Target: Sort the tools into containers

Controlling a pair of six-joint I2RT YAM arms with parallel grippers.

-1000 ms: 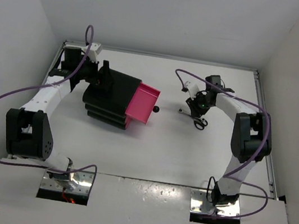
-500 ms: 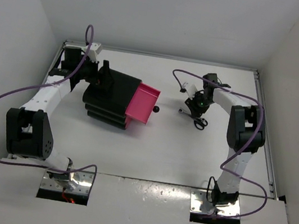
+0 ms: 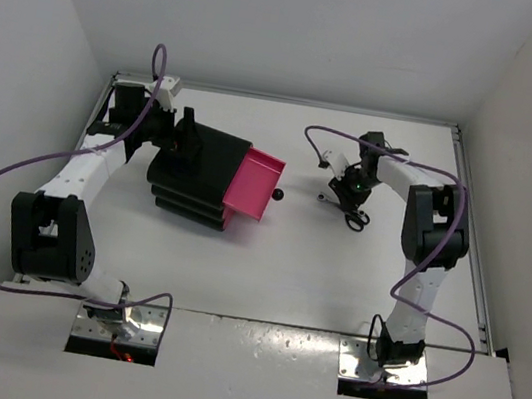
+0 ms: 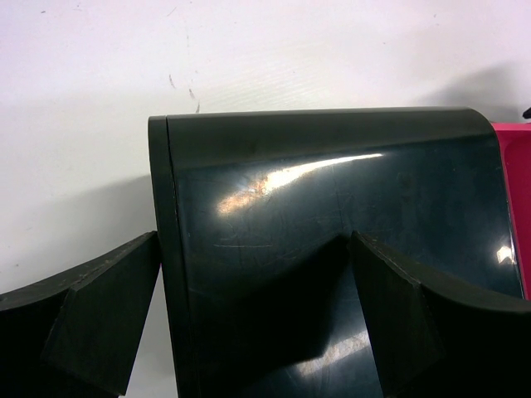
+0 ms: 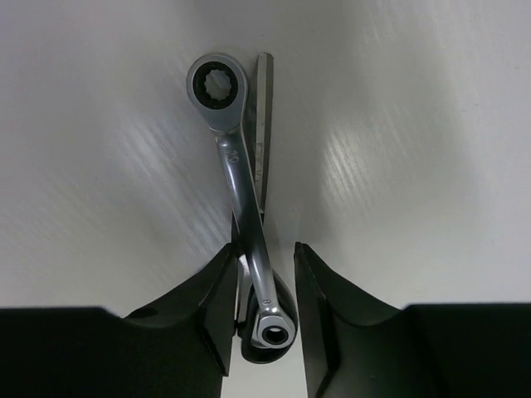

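Right of the table's centre, your right gripper [image 5: 264,249] straddles the silver wrench [image 5: 241,166] lying flat; whether it clamps cannot be told. Left gripper [image 4: 255,249] brackets the black drawer unit [image 4: 332,182], hold undetermined; one pink drawer [image 3: 253,182] stands open.

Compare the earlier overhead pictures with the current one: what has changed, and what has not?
The right arm swung its elbow left, folding tighter. Its gripper stayed low over the tools, open around the wrench; nothing was lifted. The left arm, black box and pulled-out pink drawer did not move.
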